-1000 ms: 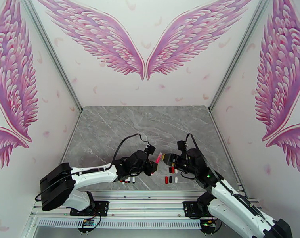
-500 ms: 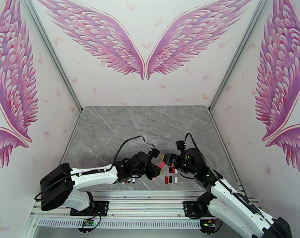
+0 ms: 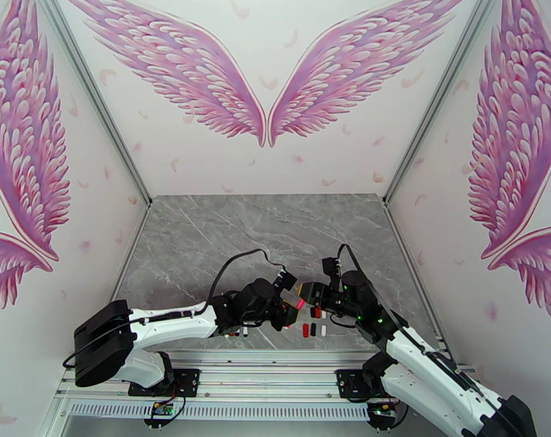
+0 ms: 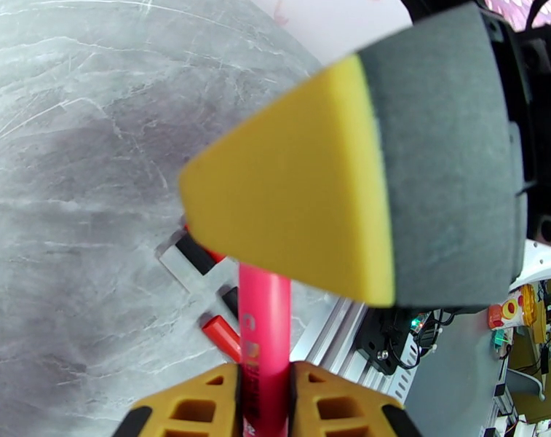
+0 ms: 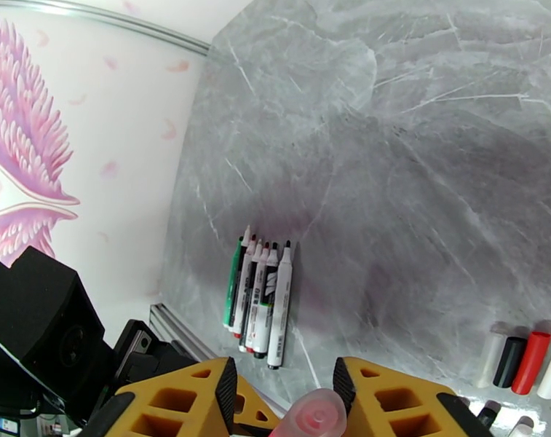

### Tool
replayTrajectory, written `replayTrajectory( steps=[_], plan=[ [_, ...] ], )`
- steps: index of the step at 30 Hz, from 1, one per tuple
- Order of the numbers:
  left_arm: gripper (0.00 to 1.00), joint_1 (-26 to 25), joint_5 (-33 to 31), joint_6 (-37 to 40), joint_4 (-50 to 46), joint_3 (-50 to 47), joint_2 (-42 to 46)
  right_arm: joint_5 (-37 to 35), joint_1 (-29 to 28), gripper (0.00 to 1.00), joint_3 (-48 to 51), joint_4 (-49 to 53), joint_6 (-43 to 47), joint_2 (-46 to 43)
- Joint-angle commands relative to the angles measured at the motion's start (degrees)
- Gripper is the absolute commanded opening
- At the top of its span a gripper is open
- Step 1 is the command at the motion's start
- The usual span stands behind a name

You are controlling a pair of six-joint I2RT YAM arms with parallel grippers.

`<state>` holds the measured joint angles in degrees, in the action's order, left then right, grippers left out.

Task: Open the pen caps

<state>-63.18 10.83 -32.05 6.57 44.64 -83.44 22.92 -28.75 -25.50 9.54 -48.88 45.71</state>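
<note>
My left gripper (image 4: 264, 376) is shut on a pink pen (image 4: 264, 322) and holds it off the table. The pen's far end runs under a yellow-padded finger (image 4: 311, 183) of my right gripper (image 3: 302, 293). In the right wrist view the pink pen cap (image 5: 311, 420) sits between the fingers of the right gripper (image 5: 284, 387), against the right finger, with a gap still showing on the left. From above, the left gripper (image 3: 286, 309) and right gripper meet tip to tip over the near table edge. Loose pen caps (image 5: 519, 362), whitish, black, red and white, lie in a row.
Several uncapped pens (image 5: 260, 304) lie side by side near the table's front left, partly under the left arm (image 3: 236, 333). More caps (image 3: 313, 329) lie below the grippers. The aluminium rail (image 3: 275, 355) runs along the near edge of the grey marble table (image 3: 260, 227).
The left gripper has shifted the pink pen slightly right and down at the right gripper. The right gripper's jaws have narrowed around the pen's capped end.
</note>
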Motion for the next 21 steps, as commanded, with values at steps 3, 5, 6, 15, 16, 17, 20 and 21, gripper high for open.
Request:
replayTrajectory(
  steps=[3,5,6,15,16,17,20,21],
  plan=[
    [0.21,-0.63,0.78,0.42,1.62,1.66,0.55,0.79,-0.60,0.37,-2.30,-0.76,-0.34,0.41],
    [0.22,-0.63,0.85,0.37,1.87,1.52,0.56,0.78,-0.60,0.36,-2.39,-0.77,-0.31,0.63],
    [0.22,-0.63,1.07,0.30,2.03,1.50,0.55,0.85,-0.60,0.36,-2.42,-0.83,-0.33,0.77],
    [0.21,-0.70,1.05,-0.11,2.05,1.27,0.31,1.09,-0.57,0.24,-2.63,-0.31,-0.34,0.74],
    [0.22,-0.72,1.10,-0.11,2.09,1.16,0.41,1.08,-0.60,0.23,-2.56,-0.27,-0.34,0.67],
    [0.22,-0.71,1.02,-0.11,2.20,1.07,0.38,1.03,-0.60,0.22,-2.63,-0.08,-0.41,0.53],
    [0.22,-0.72,0.99,-0.31,2.56,0.65,0.47,0.86,-0.65,0.20,-2.54,0.06,-0.51,0.13],
    [0.22,-0.70,0.95,-0.34,2.80,0.47,0.43,0.82,-0.60,0.20,-2.57,0.04,-0.58,0.05]
  ],
)
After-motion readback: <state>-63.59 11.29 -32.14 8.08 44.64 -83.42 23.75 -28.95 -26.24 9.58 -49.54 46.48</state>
